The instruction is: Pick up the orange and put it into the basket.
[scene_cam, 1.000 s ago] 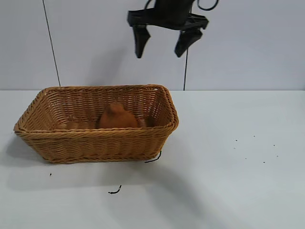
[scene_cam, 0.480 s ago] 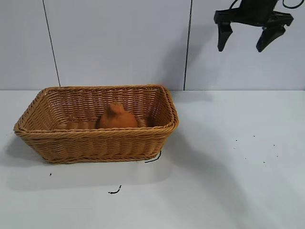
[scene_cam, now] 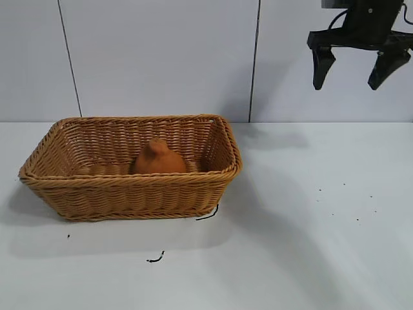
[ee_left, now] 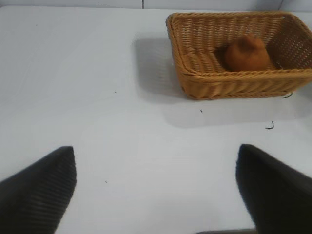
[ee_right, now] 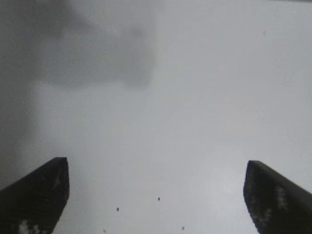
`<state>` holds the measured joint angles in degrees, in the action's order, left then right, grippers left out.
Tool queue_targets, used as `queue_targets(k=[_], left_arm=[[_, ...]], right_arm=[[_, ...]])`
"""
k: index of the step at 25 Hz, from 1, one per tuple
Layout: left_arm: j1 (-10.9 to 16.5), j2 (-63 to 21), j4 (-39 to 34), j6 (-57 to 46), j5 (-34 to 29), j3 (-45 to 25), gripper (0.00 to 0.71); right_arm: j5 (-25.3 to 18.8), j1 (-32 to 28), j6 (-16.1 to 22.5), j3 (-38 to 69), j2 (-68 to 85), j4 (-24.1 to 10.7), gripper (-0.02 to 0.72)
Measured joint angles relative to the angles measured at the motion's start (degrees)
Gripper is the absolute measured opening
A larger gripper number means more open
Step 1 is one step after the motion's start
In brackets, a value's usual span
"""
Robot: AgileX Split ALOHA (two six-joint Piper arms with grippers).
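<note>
Orange lies inside the basket, toward the basket's right half, resting on the woven floor. Right tool hangs high in the air well apart from it, over the tabletop's far right part, fingers spread wide, nothing between them. Right wrist view: only bare tabletop and a few dark specks under the spread fingers. Left tool is outside the exterior view; its wrist view shows the two fingers spread, pinching nothing, with basket and orange well beyond them.

Count: one orange, one basket, two tools. Two short dark threads on the tabletop, one at the basket's near right corner, one nearer the front edge.

Orange: matte dull orange, rounded body with a knobby neck pointing up, perhaps slightly tilted; its lower part is hidden by the basket's near wall. Basket: light brown wicker, rectangular, flaring sides, braided rim, standing on the tabletop's left half.
</note>
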<state>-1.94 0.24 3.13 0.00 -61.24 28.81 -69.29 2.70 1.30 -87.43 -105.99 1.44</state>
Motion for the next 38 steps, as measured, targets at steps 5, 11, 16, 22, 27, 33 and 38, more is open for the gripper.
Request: queue_targets(k=[5, 11, 16, 22, 27, 33, 38], left_arm=[[0.0, 0.0, 0.0, 0.0, 0.0, 0.0, 0.639], [0.0, 0.0, 0.0, 0.0, 0.0, 0.0, 0.639], [0.0, 0.0, 0.0, 0.0, 0.0, 0.0, 0.639], [0.0, 0.0, 0.0, 0.0, 0.0, 0.0, 0.639], [0.0, 0.0, 0.0, 0.0, 0.0, 0.0, 0.639], [0.0, 0.0, 0.0, 0.0, 0.0, 0.0, 0.639], [0.0, 0.0, 0.0, 0.0, 0.0, 0.0, 0.639]], right_arm=[[-0.3, 0.0, -0.8, 18.0, 15.5, 0.1, 0.696], [-0.3, 0.0, -0.8, 34.8, 37.0, 0.1, 0.696], [3.4, 0.0, -0.8, 46.3, 55.1, 0.1, 0.696], [9.8, 0.0, -1.3, 56.5, 76.8, 0.1, 0.696], [10.6, 0.0, -1.3, 58.7, 89.5, 0.1, 0.696], [10.6, 0.0, -1.3, 58.8, 100.6, 0.1, 0.696], [10.6, 0.0, -1.3, 58.8, 106.2, 0.1, 0.696]])
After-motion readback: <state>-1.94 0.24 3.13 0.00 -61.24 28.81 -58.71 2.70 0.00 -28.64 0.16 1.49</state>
